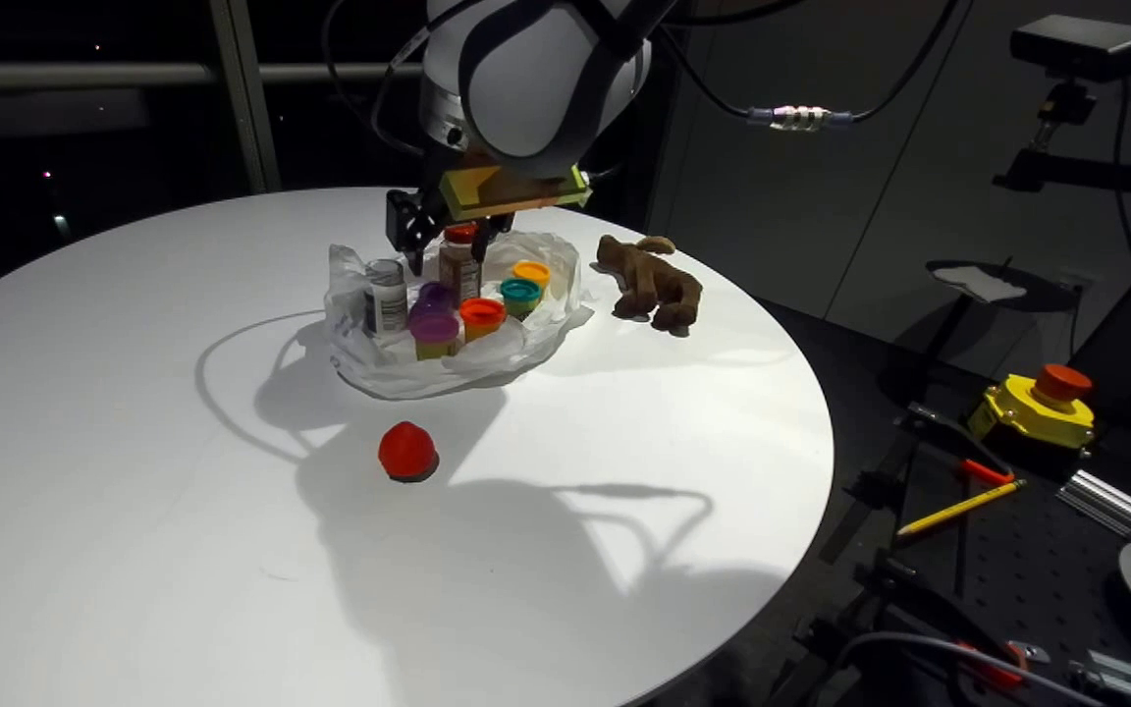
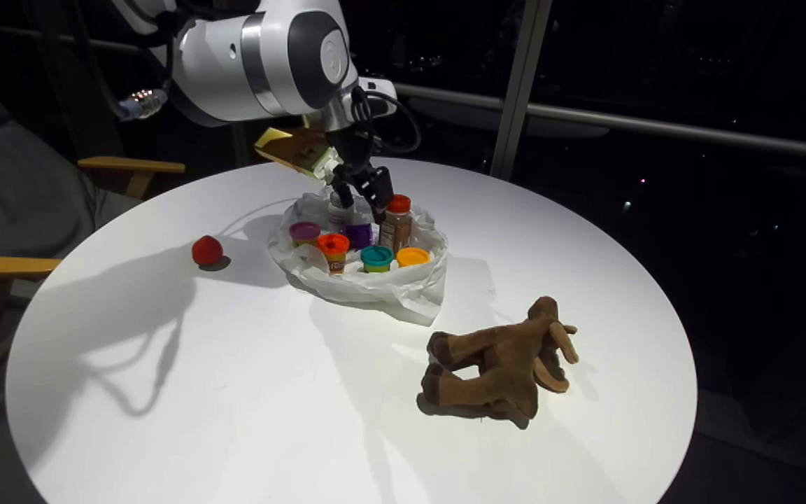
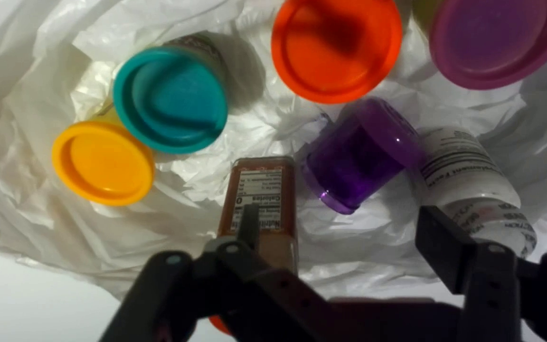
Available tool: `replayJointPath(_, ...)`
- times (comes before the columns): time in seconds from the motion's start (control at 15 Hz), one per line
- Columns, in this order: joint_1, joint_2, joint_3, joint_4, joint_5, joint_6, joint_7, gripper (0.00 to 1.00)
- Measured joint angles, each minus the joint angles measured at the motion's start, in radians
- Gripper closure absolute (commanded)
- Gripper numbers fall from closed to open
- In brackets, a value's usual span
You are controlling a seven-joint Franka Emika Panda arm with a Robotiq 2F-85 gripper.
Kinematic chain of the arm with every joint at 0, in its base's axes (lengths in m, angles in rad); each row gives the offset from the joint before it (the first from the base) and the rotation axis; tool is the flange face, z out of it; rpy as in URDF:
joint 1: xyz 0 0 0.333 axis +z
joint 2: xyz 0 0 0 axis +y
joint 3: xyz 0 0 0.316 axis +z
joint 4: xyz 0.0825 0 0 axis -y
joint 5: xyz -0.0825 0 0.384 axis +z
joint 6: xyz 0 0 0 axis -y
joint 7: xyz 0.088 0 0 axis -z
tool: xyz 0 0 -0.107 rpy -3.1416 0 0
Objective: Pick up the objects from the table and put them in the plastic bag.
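The wrinkled white plastic bag (image 1: 467, 375) lies spread on the table, with small objects standing in it. Orange (image 3: 335, 47), teal (image 3: 171, 99), yellow (image 3: 105, 161) and mauve-lidded (image 3: 492, 38) pots are there, plus a purple jar (image 3: 354, 156) on its side. A white labelled bottle (image 3: 468, 166) and a tall brown jar (image 2: 395, 231) with a red lid stand upright. Over the bag my gripper (image 3: 343, 240) is open, nothing between its fingers. One finger overlaps the brown jar in the wrist view; the other is beside the white bottle. Outside lie a red ball (image 1: 407, 452) and a brown toy animal (image 2: 504, 364).
The round white table (image 1: 183, 550) bears everything, its edge curving close past the toy animal. A yellow block-like part (image 1: 511, 189) hangs at the wrist above the bag. A wooden-armed chair (image 2: 130, 168) stands beyond the table, and an emergency-stop box (image 1: 1037, 407) sits off it.
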Motion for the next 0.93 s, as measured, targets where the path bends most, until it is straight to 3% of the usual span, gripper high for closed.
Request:
replayJointPath(0.27,0.000,-0.057,-0.002,-0.011,0.000,-0.002,0.000,0.00)
replayJointPath(0.53,0.036,-0.203,0.016,-0.067,-0.006,-0.225,0.005,0.00)
replayJointPath(0.73,0.061,-0.298,0.073,-0.124,-0.028,-0.377,0.022,0.00)
replayJointPath(0.93,0.065,-0.315,0.161,-0.182,-0.035,-0.388,0.024,0.00)
